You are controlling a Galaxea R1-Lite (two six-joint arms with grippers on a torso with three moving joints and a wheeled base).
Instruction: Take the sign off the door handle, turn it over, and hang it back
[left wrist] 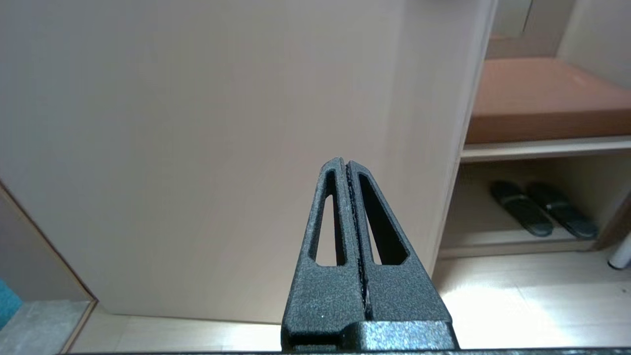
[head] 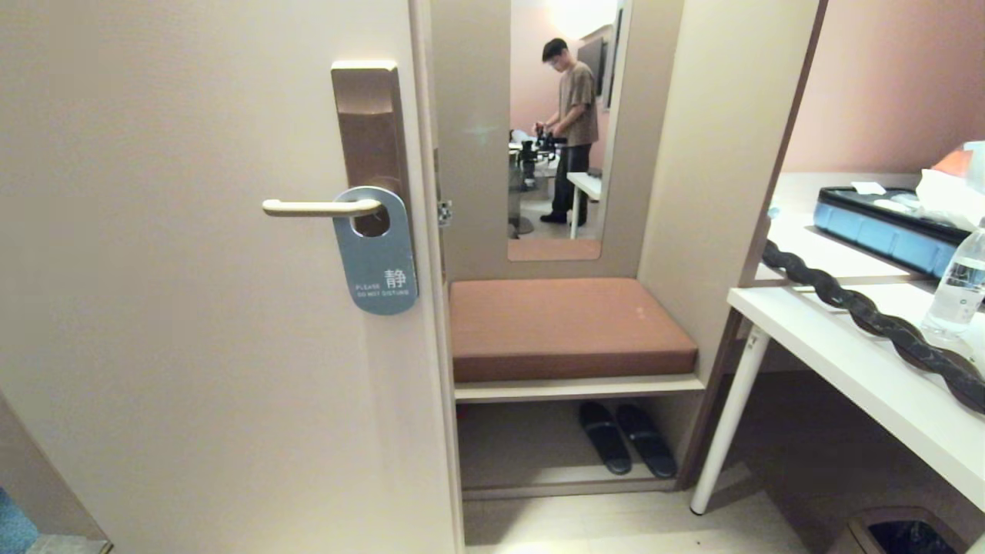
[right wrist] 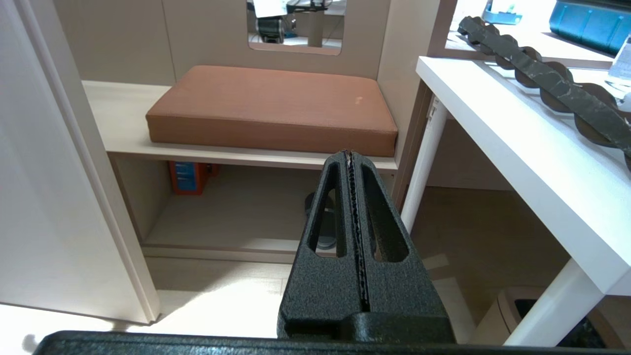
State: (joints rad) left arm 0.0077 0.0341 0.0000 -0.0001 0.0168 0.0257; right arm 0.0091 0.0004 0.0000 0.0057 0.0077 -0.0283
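Note:
The sign (head: 377,258) hangs on the door handle (head: 319,207), its blue-grey "DO NOT DISTURB" side facing out. The cream lever passes through the sign's hole and sits on a tall bronze plate (head: 369,123) on the beige door (head: 192,346). Neither arm shows in the head view. My left gripper (left wrist: 346,163) is shut and empty, low down and pointing at the bare lower part of the door (left wrist: 197,123). My right gripper (right wrist: 349,154) is shut and empty too, aimed toward the bench beside the door. Sign and handle are out of both wrist views.
Right of the door is a bench with a brown cushion (head: 565,327) and black slippers (head: 627,438) underneath. A white desk (head: 862,369) stands at the right with a twisted dark object (head: 869,315), a water bottle (head: 958,288) and a blue case (head: 885,227). A mirror (head: 562,131) reflects a person.

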